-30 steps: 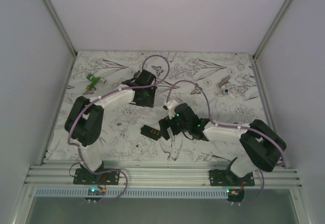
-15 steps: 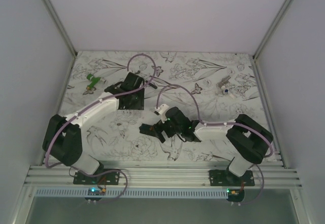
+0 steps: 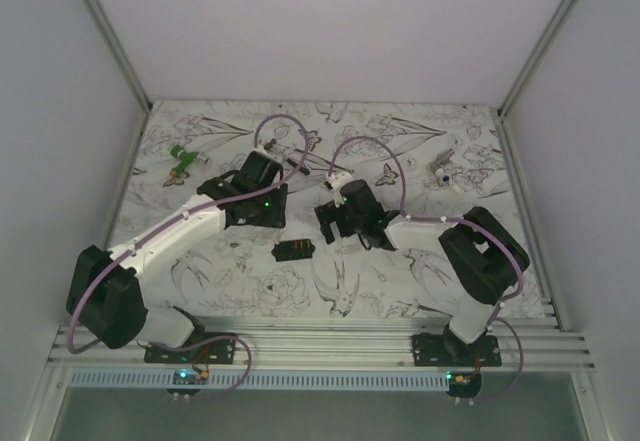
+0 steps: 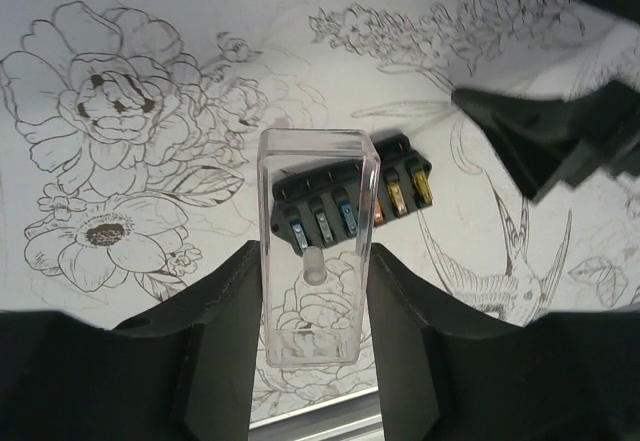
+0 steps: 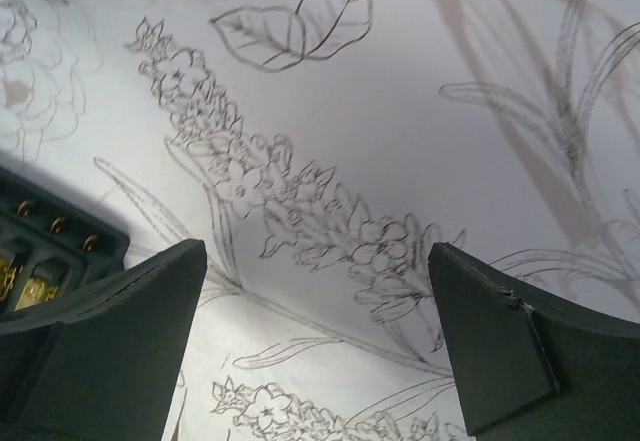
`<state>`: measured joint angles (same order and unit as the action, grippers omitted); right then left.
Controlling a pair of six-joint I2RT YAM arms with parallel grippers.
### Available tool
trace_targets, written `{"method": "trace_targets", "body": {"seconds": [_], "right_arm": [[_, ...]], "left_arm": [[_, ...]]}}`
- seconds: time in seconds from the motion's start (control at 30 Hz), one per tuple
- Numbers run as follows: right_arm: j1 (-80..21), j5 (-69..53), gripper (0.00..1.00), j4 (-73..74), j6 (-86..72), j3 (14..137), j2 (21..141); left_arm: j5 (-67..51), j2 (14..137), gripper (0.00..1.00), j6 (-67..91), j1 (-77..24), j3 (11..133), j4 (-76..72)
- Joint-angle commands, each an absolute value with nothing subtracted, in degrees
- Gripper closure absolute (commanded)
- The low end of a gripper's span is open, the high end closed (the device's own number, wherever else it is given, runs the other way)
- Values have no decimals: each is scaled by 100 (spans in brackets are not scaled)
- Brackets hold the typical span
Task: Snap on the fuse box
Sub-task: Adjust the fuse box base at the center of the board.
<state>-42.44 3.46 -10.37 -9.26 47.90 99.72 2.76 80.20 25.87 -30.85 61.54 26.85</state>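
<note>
The fuse box [image 3: 295, 251] lies flat on the flower-print mat, a small black block with rows of fuses showing. In the left wrist view the fuse box [image 4: 400, 187] sits just beyond a clear plastic cover [image 4: 314, 291], partly seen through it. My left gripper [image 4: 313, 257] is shut on that cover and hovers above and just behind the box; from above the left gripper [image 3: 262, 213] is left of the box. My right gripper [image 5: 315, 256] stands open and empty; the fuse box [image 5: 40, 251] shows at its left edge. Seen from above, the right gripper [image 3: 330, 223] is just right of the box.
A small green piece [image 3: 181, 161] lies at the far left of the mat. A small pale metal part [image 3: 442, 173] lies at the far right. The aluminium rail [image 3: 320, 346] runs along the near edge, and white walls close in both sides.
The right gripper, which was at the fuse box, has moved slightly farther out, open. The left arm has swung nearer and toward the box with the clear cover in its jaws.
</note>
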Motion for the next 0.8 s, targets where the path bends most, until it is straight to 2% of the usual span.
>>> {"method": "trace_targets", "body": {"seconds": [0.0,0.17,0.3,0.37,0.47,0.77], "right_arm": [[-3908,181,0,-984,-989,5081,9950],[-3534,88,0,-768,-1001,4743,9334],[-3254,-229,0,-792,-1050,4210,8672],[-3261,-556,0,-1023,-1044,3883,8443],[-3532,-954,0,-1590,-1029,3507,8293],[-4756,-681,0,-2022,-795,3796,8930]], "left_arm": [[187,8079,69,2125,-3392,6215,3136],[353,8426,71,1434,-3881,6601,3690],[538,8614,78,1064,-4037,6867,4041],[817,8560,79,1167,-4038,6942,4179],[1050,8320,76,1460,-3881,6925,4299],[513,7897,77,2299,-2956,6601,4306]]}}
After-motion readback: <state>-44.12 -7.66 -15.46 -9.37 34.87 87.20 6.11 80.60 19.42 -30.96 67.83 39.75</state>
